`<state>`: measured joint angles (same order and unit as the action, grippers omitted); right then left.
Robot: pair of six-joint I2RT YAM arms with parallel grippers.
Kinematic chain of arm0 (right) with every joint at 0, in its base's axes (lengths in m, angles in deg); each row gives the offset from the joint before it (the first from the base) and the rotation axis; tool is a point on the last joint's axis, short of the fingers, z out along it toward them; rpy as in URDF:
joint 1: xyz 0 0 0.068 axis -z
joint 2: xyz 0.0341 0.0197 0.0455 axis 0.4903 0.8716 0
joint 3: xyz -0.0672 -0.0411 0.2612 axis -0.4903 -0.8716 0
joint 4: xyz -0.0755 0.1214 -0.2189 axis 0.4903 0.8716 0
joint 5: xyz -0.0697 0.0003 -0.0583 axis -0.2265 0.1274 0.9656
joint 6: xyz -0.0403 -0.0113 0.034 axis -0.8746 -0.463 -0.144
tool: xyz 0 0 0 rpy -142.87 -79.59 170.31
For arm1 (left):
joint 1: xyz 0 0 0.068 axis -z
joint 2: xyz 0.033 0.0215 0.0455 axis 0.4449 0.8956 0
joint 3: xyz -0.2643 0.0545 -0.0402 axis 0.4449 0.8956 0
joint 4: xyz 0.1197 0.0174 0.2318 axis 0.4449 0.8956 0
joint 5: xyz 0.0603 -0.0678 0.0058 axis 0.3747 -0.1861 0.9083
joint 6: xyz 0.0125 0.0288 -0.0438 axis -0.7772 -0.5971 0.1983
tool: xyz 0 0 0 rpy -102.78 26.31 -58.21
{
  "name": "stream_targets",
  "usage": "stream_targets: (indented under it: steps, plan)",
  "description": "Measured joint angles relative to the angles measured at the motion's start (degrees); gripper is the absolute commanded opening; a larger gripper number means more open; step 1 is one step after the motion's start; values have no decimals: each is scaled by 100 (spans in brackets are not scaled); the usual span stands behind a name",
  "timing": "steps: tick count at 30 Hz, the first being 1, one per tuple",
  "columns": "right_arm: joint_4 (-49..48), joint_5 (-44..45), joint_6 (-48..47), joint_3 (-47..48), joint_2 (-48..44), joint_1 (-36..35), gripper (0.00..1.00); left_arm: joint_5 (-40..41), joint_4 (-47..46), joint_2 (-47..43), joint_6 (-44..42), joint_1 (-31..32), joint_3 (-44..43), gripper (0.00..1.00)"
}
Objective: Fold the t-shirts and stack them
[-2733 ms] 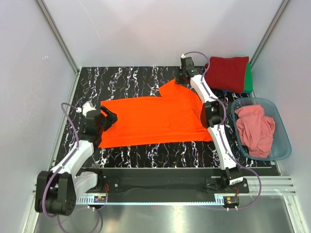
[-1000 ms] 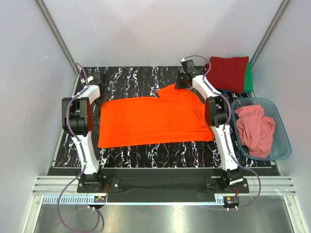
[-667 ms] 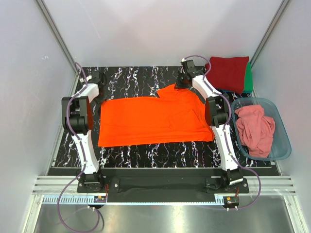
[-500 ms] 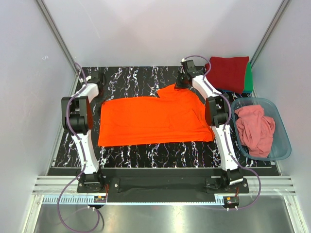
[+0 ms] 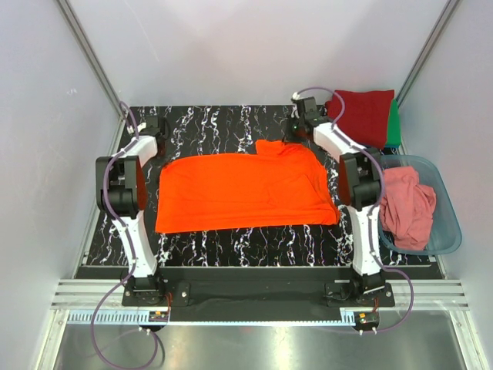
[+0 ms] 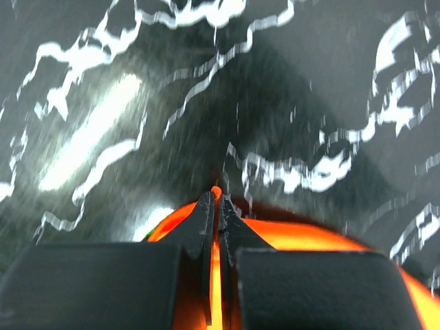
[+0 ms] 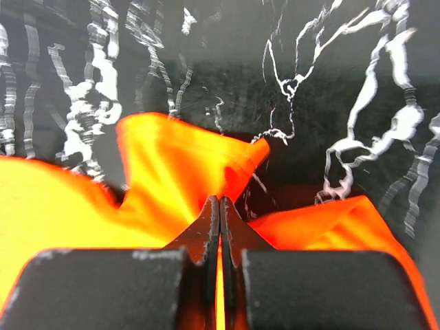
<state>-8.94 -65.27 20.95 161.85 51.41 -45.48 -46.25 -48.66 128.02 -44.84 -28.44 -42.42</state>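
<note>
A bright orange t-shirt (image 5: 246,189) lies spread flat across the middle of the black marbled table. My left gripper (image 5: 159,151) is at the shirt's far left corner. In the left wrist view its jaws (image 6: 216,198) are shut on a thin fold of orange cloth (image 6: 309,237). At the shirt's far right edge sits my right gripper (image 5: 297,139); the right wrist view shows it (image 7: 220,203) shut on the orange cloth (image 7: 172,172). A dark red folded t-shirt (image 5: 366,116) lies on a green one (image 5: 396,127) at the far right. A salmon-pink t-shirt (image 5: 404,204) is crumpled in the tub.
The translucent blue-grey tub (image 5: 451,227) stands at the right edge, beside the right arm's forearm (image 5: 362,177). Grey walls and metal posts close in the table on three sides. Bare marbled table (image 5: 223,123) shows beyond the orange shirt.
The left gripper's jaws have closed on the shirt's far left corner. The right gripper has moved a little with the cloth.
</note>
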Motion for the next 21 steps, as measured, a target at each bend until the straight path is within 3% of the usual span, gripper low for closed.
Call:
stream_targets:
  steps: [9,21]
  plan:
    - [-824,140,-225,-1427,-1753,0,0,-31,-448,-1764,-111,140,1331,0]
    - [-1060,289,11,-4516,-4627,-85,0,-94,-837,-3351,-142,136,3191,0]
